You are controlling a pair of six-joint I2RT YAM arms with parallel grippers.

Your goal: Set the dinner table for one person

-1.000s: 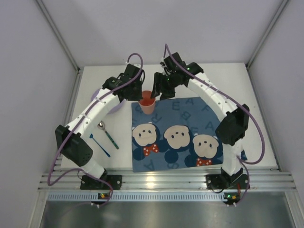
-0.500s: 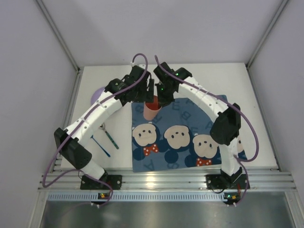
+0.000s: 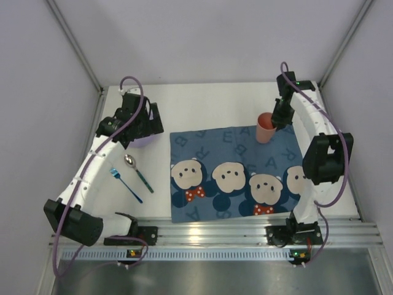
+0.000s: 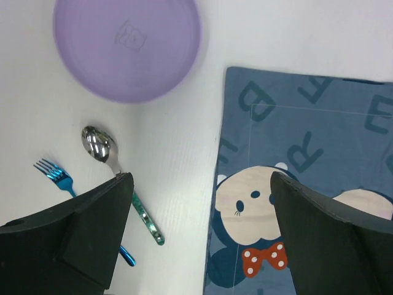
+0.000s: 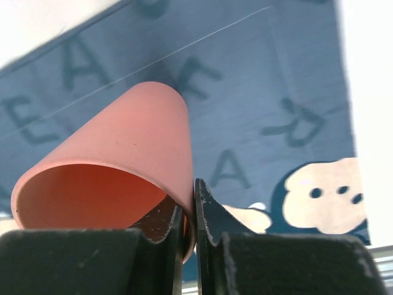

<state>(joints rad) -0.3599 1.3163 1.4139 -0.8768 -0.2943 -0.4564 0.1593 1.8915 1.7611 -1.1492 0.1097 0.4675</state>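
The left tool (image 4: pixel 199 178) hangs released, its jaws spread wide with nothing between them. Directly below the gap lies bare white table (image 4: pixel 178 123). In the left wrist view, a purple plate (image 4: pixel 126 46) sits flat on the table ahead of the tool, toward its left finger. Nearer that finger lie a spoon (image 4: pixel 98 144) with a green handle and a blue fork (image 4: pixel 52 172), side by side and apart from each other, with their handles running under the finger. Under the right finger spreads the dark blue placemat (image 4: pixel 319 123) printed with cartoon mice and letters, its edge just beside the gap.

The right tool (image 5: pixel 189 203) is clenched on the wall of a pink cup (image 5: pixel 141 135), one finger inside the rim and one outside. The cup's open mouth faces the wrist and its base points away, over the placemat's far right corner. Whether the base touches the cloth cannot be told. The table reaches out beyond the placemat on its far and right sides.
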